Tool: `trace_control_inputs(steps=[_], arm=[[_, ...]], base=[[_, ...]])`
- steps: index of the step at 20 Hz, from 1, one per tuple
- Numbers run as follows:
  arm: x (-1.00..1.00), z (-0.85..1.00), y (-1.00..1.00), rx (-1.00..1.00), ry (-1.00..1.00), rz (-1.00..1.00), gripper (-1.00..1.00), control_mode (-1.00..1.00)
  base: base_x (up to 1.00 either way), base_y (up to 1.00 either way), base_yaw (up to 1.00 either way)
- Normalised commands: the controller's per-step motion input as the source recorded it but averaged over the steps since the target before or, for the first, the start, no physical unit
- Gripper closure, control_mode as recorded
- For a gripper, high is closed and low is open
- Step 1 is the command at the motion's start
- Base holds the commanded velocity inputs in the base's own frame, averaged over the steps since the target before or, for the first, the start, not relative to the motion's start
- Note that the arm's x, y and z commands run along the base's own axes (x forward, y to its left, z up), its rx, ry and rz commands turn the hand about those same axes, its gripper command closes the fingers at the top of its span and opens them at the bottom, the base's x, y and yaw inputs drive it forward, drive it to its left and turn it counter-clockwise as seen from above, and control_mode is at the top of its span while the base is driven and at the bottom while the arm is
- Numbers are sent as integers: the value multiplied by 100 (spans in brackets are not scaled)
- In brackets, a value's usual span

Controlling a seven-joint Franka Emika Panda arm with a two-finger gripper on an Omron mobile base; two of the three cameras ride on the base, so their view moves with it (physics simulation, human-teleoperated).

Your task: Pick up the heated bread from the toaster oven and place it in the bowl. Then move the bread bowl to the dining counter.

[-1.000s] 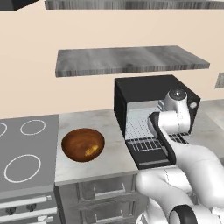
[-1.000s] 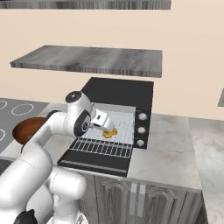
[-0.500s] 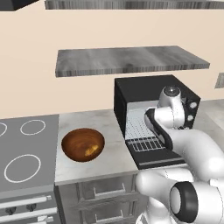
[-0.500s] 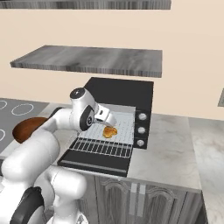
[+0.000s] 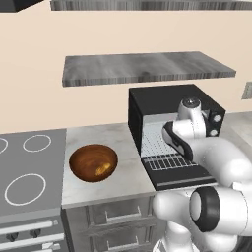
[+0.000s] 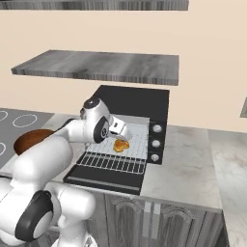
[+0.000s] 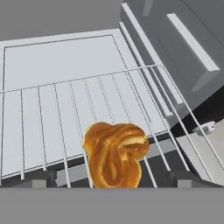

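One bun (image 7: 114, 154) sits on the wire rack (image 7: 78, 113) near the front edge of the oven (image 6: 137, 120), door (image 6: 108, 171) dropped flat. In the hand view it lies just ahead of the fingers, roughly centred between them, not yet touched as far as I can tell. Gripper (image 6: 120, 131) is at the oven mouth just above the bun in the right base view, jaws spread wide, nothing held.

Bowl (image 5: 93, 162) is on the worktop (image 5: 106, 184) left of the oven, well apart from it, beside the stove (image 5: 29, 172). Something small and yellowish (image 5: 102, 170) shows inside the bowl; can't tell what.

Step in hand: the reach for the bun, pre-grasp. Placing in the bowl and the carry to the dining counter are not yet done.

Next move likely calls for easing the fingers down either side of the bun, closing gently, lifting clear of the rack wires, then backing out without clipping the oven roof or door. The bun is knobbly, so the grip may slip if off-centre.
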Motion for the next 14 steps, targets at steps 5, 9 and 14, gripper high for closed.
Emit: trace_control_inputs(steps=[5, 9, 14], arm=[[1, -24, -8, 0, 2, 0, -100, -100], [0, -21, 0, 0, 5, 0, -100, -100], [1, -23, 0, 0, 6, 0, -100, -100]], base=[[0, 0, 0], [0, 0, 0], [0, 0, 0]])
